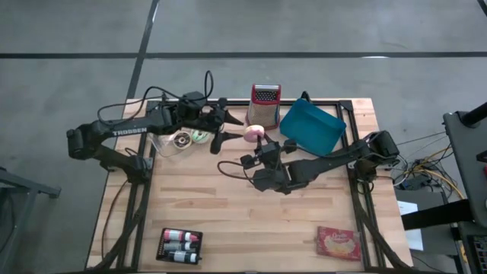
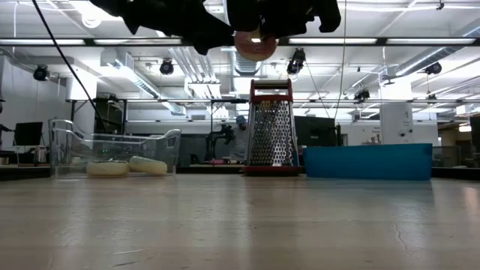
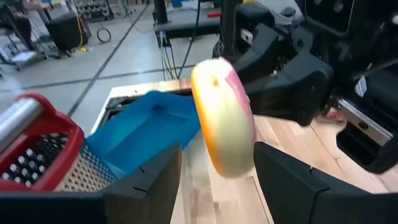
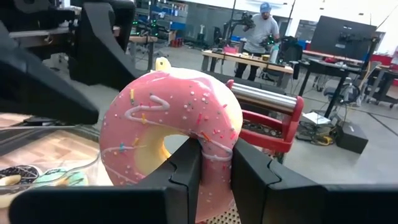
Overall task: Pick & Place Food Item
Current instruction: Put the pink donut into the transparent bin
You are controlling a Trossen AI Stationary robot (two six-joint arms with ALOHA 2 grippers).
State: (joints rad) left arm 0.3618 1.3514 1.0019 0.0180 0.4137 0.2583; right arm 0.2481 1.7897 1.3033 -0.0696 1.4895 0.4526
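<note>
Gripping donut [image 4: 171, 127], right end effector [image 4: 214, 171], midair

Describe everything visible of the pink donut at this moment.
The pink donut is a ring with pink icing, coloured sprinkles and white drizzle on one face and a pale yellow underside and hole. It looks glossy, like a toy. It hangs on edge above the table, near the grater. The right gripper pinches its rim; the left gripper stands open around it, seemingly not touching.
</note>
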